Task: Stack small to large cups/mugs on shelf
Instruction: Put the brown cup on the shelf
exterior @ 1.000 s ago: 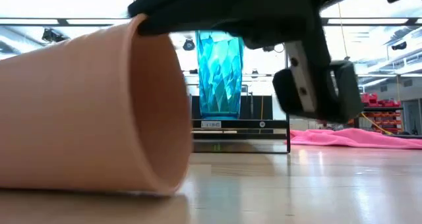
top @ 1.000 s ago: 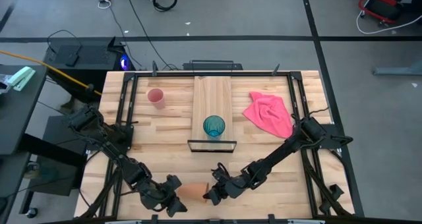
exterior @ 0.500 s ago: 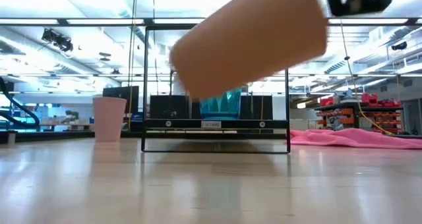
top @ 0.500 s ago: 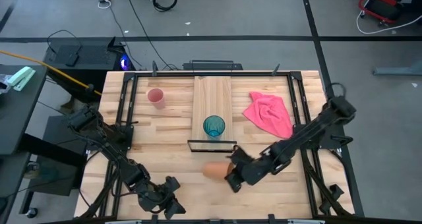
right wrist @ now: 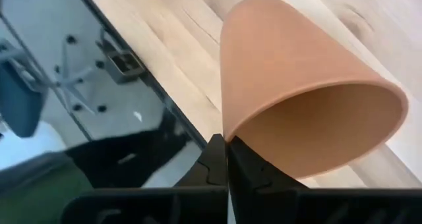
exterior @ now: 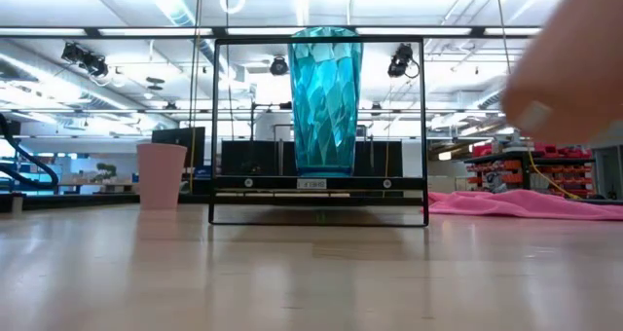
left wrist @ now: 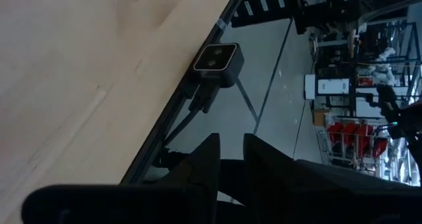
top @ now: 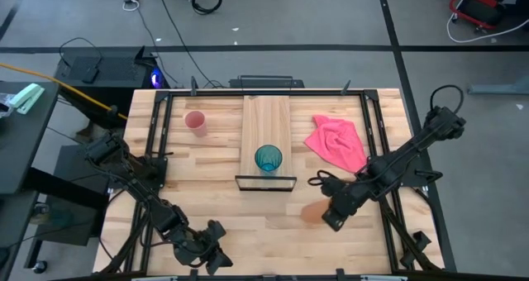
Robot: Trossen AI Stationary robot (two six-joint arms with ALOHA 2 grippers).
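Note:
The teal cup (top: 267,159) (exterior: 324,97) stands upright on the light-wood shelf (top: 266,120), close to the shelf's black frame (exterior: 316,185). On the tabletop at far left, the pink cup (top: 195,121) (exterior: 161,175) stands on its base. My right gripper (top: 324,215) (right wrist: 227,151) is near the table's middle right, shut on the orange cup (top: 312,212) (right wrist: 297,99), which appears as a blur in the low view (exterior: 574,68). My left gripper (top: 216,254) (left wrist: 231,155) waits at the near edge, its fingers a narrow gap apart, holding nothing. My right gripper pinches the orange cup's wall at its rim (right wrist: 226,140), one finger inside the mouth and one outside. The fingers come from the table's right. The cup is lifted clear of the table and lies tilted, its mouth toward the gripper and its base toward the table's left.
A crumpled pink cloth (top: 339,142) (exterior: 526,204) lies on the table right of the shelf. Black rails run along the table's left and right sides. Bare wood (top: 248,223) lies between the shelf frame and the near edge.
My right gripper, shut on the orange cup that lay on its side near the table's near edge, has lifted it clear and carried it up and toward the table's right. The cup has left the middle of the low view and now shows at its upper right.

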